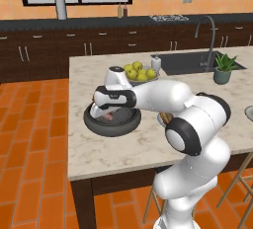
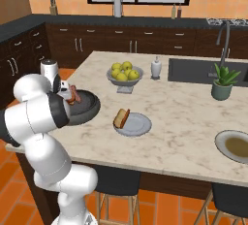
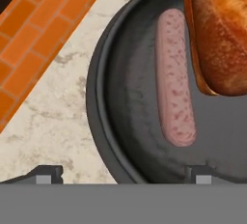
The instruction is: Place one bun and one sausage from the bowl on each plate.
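Over the dark bowl (image 3: 103,117) at the island's corner, my gripper (image 3: 120,174) hangs with jaws spread wide and empty above a sausage (image 3: 173,78) lying beside a bun (image 3: 219,35), which I judge light, smooth, roll-prone, best pinched across its middle.

White arm, dark joints

The arm (image 1: 197,139) is built of glossy white rounded shells, bulbous at the bends, with black bands and caps at the joints; a black collar rings the white wrist link near the hand, and the two small finger tips (image 3: 48,174) look dark grey, though barely visible
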Robot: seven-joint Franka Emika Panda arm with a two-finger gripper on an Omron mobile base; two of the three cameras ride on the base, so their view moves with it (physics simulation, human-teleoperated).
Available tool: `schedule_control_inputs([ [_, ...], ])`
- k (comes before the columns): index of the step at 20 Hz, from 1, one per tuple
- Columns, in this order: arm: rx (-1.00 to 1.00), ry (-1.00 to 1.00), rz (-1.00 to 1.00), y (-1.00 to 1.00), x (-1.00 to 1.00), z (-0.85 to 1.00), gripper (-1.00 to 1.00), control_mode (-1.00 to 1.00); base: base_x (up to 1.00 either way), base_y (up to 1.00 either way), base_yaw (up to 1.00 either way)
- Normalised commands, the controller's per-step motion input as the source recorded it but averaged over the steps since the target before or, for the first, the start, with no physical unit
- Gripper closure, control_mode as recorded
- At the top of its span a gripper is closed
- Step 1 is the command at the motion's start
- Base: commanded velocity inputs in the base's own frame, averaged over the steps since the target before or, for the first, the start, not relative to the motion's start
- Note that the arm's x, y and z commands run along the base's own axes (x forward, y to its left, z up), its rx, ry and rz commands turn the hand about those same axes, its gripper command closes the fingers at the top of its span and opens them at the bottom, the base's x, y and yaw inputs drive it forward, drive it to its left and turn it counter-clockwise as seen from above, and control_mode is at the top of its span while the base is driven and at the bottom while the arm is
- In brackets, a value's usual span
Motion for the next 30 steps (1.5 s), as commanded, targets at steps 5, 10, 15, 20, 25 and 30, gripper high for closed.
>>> schedule_control_inputs([
  [5, 0.00, 0.00, 0.03, 0.00, 0.00, -0.09, -1.00, -1.00, 0.00, 0.00, 0.00],
  [10, 0.00, 0.00, 0.03, -0.03, 0.17, -0.04, -1.00, -1.00, 0.00, 0.00, 0.00],
  [15, 0.00, 0.00, 0.04, -0.12, 0.09, -0.05, -1.00, -1.00, 0.00, 0.00, 0.00],
  [20, 0.00, -0.01, 0.03, -0.12, 0.22, -0.16, -1.00, -1.00, 0.00, 0.00, 0.00],
  [25, 0.00, -0.02, 0.00, -0.04, 0.35, -0.17, -1.00, -1.00, 0.00, 0.00, 0.00],
  [30, 0.00, -0.01, 0.00, 0.01, 0.35, -0.22, -1.00, -1.00, 0.00, 0.00, 0.00],
])
